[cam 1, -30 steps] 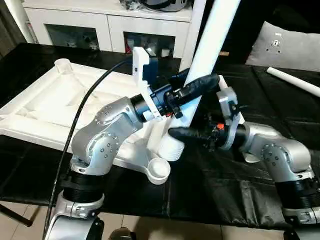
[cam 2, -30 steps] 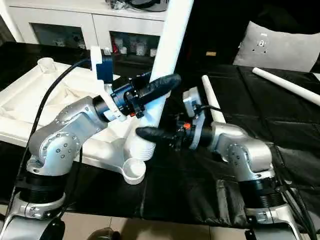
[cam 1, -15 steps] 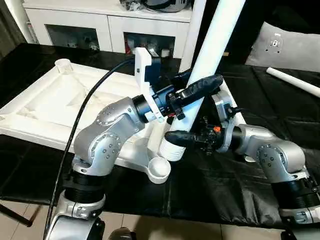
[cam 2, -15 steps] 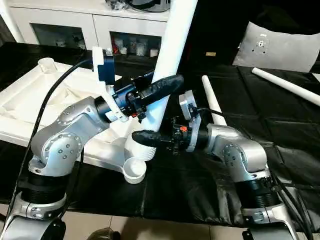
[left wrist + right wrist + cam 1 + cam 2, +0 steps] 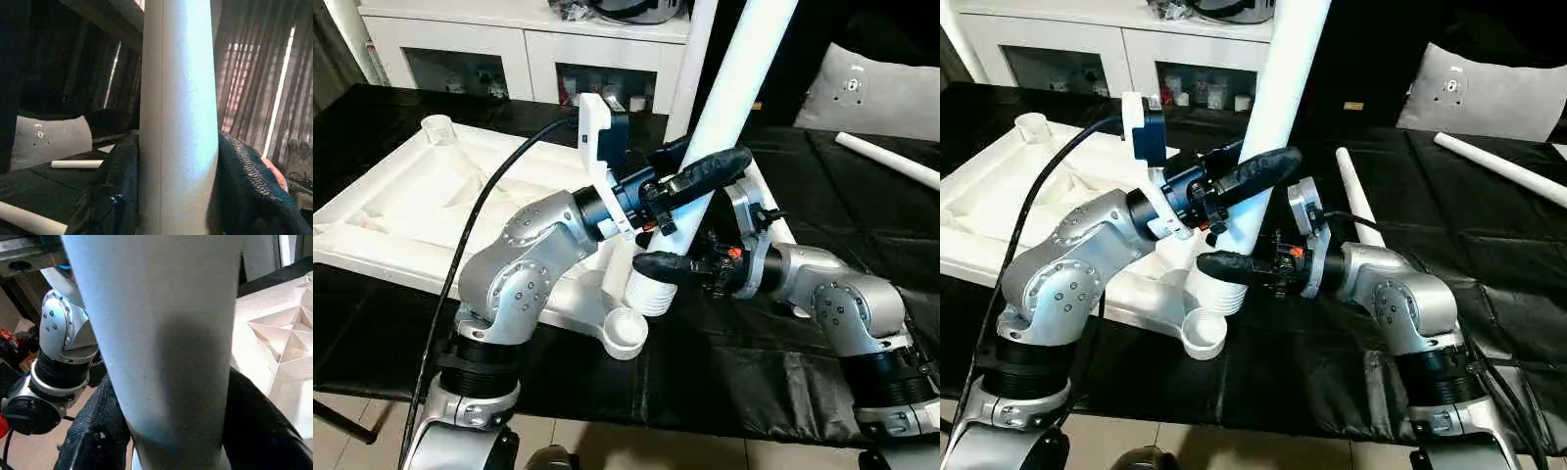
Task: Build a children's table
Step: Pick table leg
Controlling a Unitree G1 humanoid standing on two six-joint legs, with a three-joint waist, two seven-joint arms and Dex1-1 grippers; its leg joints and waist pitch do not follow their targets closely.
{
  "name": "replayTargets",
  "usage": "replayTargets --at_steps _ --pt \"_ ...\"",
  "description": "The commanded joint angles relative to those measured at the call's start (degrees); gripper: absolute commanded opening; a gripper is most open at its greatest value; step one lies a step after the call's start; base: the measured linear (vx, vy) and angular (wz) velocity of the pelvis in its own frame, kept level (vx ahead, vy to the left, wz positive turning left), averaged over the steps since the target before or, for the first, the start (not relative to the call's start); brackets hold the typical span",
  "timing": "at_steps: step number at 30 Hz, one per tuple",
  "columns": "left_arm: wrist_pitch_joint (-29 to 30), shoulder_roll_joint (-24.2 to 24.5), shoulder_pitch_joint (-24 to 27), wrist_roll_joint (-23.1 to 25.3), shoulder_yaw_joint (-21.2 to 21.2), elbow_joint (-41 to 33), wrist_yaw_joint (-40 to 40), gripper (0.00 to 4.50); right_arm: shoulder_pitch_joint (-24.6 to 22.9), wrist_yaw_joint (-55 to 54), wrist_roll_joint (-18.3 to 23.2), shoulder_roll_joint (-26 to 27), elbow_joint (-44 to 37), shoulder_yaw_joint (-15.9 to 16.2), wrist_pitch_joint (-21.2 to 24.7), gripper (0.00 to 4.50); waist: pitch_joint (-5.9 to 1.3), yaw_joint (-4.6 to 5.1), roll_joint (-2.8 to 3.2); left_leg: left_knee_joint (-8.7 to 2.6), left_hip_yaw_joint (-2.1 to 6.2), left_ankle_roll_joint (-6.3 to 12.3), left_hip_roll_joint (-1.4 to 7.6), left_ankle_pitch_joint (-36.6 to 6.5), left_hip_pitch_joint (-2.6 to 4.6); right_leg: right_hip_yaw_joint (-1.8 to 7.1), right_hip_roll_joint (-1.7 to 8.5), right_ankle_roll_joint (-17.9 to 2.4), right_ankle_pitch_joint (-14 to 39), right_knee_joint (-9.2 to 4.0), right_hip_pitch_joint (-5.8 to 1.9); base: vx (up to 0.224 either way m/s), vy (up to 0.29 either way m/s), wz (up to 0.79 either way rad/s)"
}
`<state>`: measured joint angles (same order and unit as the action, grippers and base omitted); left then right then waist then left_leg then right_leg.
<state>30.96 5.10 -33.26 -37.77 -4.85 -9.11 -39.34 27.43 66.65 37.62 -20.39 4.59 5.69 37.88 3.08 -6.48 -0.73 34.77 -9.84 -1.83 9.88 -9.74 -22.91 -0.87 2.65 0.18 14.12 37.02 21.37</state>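
Note:
The children's table top [image 5: 431,196] lies upside down on the black table, ribbed underside up. One white leg [image 5: 734,78] rises tilted, its ribbed foot [image 5: 651,292] held in the air by the near corner next to an empty round socket [image 5: 626,333]. My left gripper [image 5: 710,162] is shut on the leg partway up; in the left wrist view the leg [image 5: 178,122] sits between its fingers [image 5: 107,196]. Lower down, my right gripper [image 5: 656,257] clasps the same leg just above the foot; the right wrist view shows the leg [image 5: 161,333] touched on both sides by the fingers [image 5: 93,445].
A second leg [image 5: 1356,201] lies on the black cloth behind my right arm, and a third leg [image 5: 886,160] lies at the far right. A grey cushion [image 5: 871,93] sits behind it. The white cabinet [image 5: 509,49] stands at the back. A black cable runs over my left arm.
My right gripper has closed around the leg's lower part. The left gripper has kept its hold, and the leg has barely moved.

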Motion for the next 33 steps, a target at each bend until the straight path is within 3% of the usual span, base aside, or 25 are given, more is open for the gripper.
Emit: replayTargets --at_steps 1,8,9,10,16,23,25,27,29,33 --pt "-0.3 -0.3 -0.2 0.1 -1.1 -0.7 -0.8 1.8 0.9 -0.3 0.1 -0.1 0.1 -0.1 0.1 2.05 -3.8 -0.01 -0.6 -3.56 0.9 0.84 3.13 -5.1 1.65 1.88 4.92 -12.7 -2.1 -4.21 -2.25 0.0 0.0 0.0" --pt "0.2 -0.6 -0.4 1.4 -1.9 -0.2 0.9 1.8 0.5 -1.1 -1.3 0.5 0.5 0.0 -1.4 2.01 -3.8 0.06 -0.68 -3.52 0.85 0.88 3.08 -4.9 1.61 1.9 4.84 -12.5 -2.1 -4.18 -2.17 0.0 0.0 0.0" --pt "1.6 -0.4 -0.1 1.1 -2.8 -0.5 0.5 2.36 0.6 -2.7 -2.7 1.3 1.0 0.3 -2.8 1.98 -3.84 0.03 -0.48 -3.49 0.87 0.87 3.07 -4.8 1.62 1.94 4.95 -12.5 -2.2 -4.16 -2.24 0.0 0.0 0.0" --pt "2.1 -0.2 0.0 1.1 -3.2 -0.6 0.4 2.5 0.6 -3.3 -3.3 1.5 1.1 0.5 -3.3 1.97 -3.85 0.11 -0.33 -3.5 0.89 0.68 3.09 -4.9 1.64 1.89 4.83 -12.5 -2.2 -4.19 -2.08 0.0 0.0 0.0" --pt "1.4 0.5 0.1 4.1 -7.3 -0.1 -1.0 2.94 0.3 -8.7 -8.8 4.1 2.9 3.1 -6.4 1.91 -3.83 0.36 0.03 -3.75 1.0 -0.59 3.11 -6.1 1.8 1.92 4.76 -12.1 -2.1 -4.26 -2.08 0.0 0.0 0.0" --pt "1.2 -0.5 0.0 3.5 -7.5 -0.5 -1.2 3.32 0.6 -12.0 -10.7 5.8 4.8 3.2 -7.4 1.91 -3.86 0.34 0.07 -3.77 0.97 -0.92 3.11 -6.7 1.8 1.96 4.8 -12.5 -3.4 -4.13 -2.12 0.0 0.0 0.0" --pt "1.1 -1.5 0.0 2.5 -5.7 -0.5 -0.7 3.32 0.5 -12.8 -10.6 6.5 5.1 2.3 -8.4 1.91 -3.86 0.35 0.07 -3.78 0.99 -0.68 3.1 -6.5 1.73 1.93 4.84 -12.6 -3.8 -4.09 -2.17 0.0 0.0 0.0" --pt "1.3 -3.5 -0.2 -1.3 -0.9 0.1 0.8 3.32 0.3 -14.9 -9.0 8.5 5.1 -0.7 -9.6 1.91 -3.8 0.39 0.0 -3.78 0.9 -0.82 3.07 -7.1 1.71 1.96 4.92 -13.0 -3.1 -4.12 -2.11 0.0 0.0 0.0" --pt "1.5 -4.3 -0.3 -2.7 1.2 0.7 1.8 3.32 0.1 -15.9 -7.9 9.3 4.8 -2.2 -9.7 1.91 -3.82 0.29 0.0 -3.82 0.95 -0.84 3.14 -7.4 1.78 1.94 5.03 -13.6 -2.8 -4.2 -2.1 0.0 0.0 0.0" --pt "2.0 -5.3 -1.2 -4.7 7.4 5.8 7.1 3.32 -0.7 -19.4 -7.0 10.5 3.9 -4.6 -9.5 1.9 -3.76 0.17 0.09 -3.89 0.89 -1.24 2.99 -7.9 1.94 1.93 4.74 -13.0 -1.8 -4.34 -1.95 0.0 0.0 0.0"
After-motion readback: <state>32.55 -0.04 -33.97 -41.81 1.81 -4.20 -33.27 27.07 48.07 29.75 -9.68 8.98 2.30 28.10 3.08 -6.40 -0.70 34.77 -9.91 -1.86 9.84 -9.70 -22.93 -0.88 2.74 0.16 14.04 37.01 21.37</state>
